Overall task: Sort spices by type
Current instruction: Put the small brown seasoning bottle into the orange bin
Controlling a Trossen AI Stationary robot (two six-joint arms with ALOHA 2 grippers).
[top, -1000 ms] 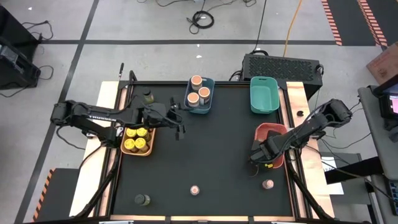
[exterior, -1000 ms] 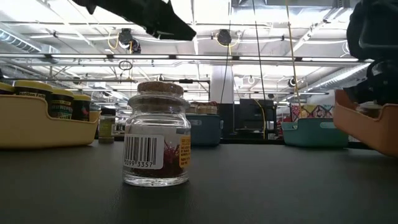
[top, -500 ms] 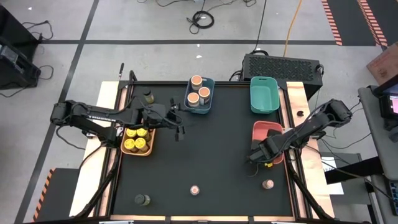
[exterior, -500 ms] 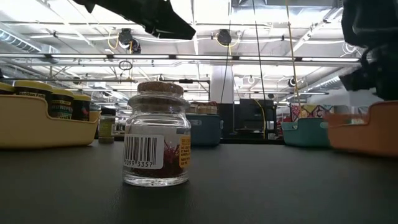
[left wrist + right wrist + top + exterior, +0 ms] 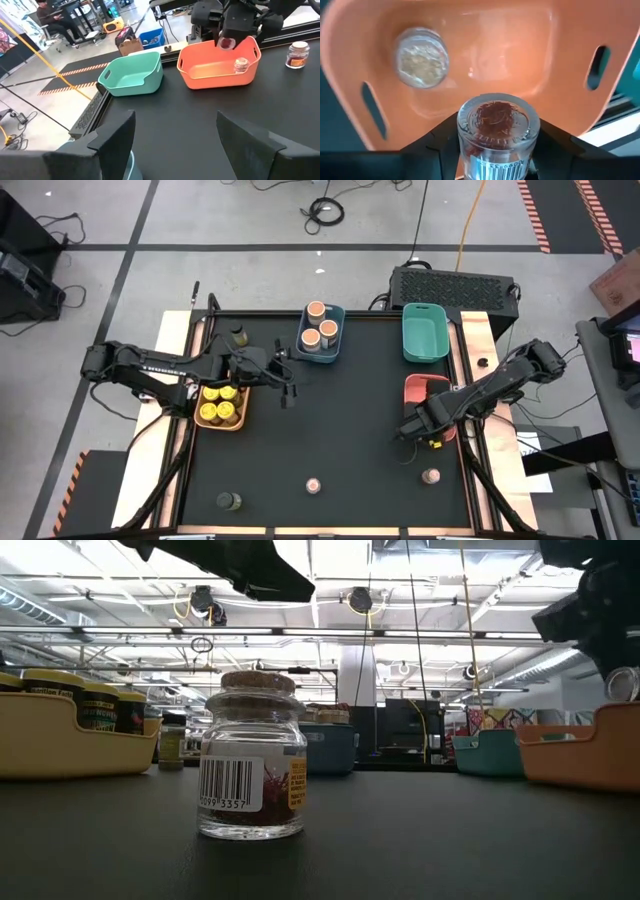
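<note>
Over the red bin [image 5: 470, 55], right tool [image 5: 492, 150] pinching a jar [image 5: 498, 127], lid hidden; left tool [image 5: 172, 145] spread.

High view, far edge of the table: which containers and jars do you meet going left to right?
Dark olive jar → blue bin holding three peach-topped jars → empty teal bin.
</note>
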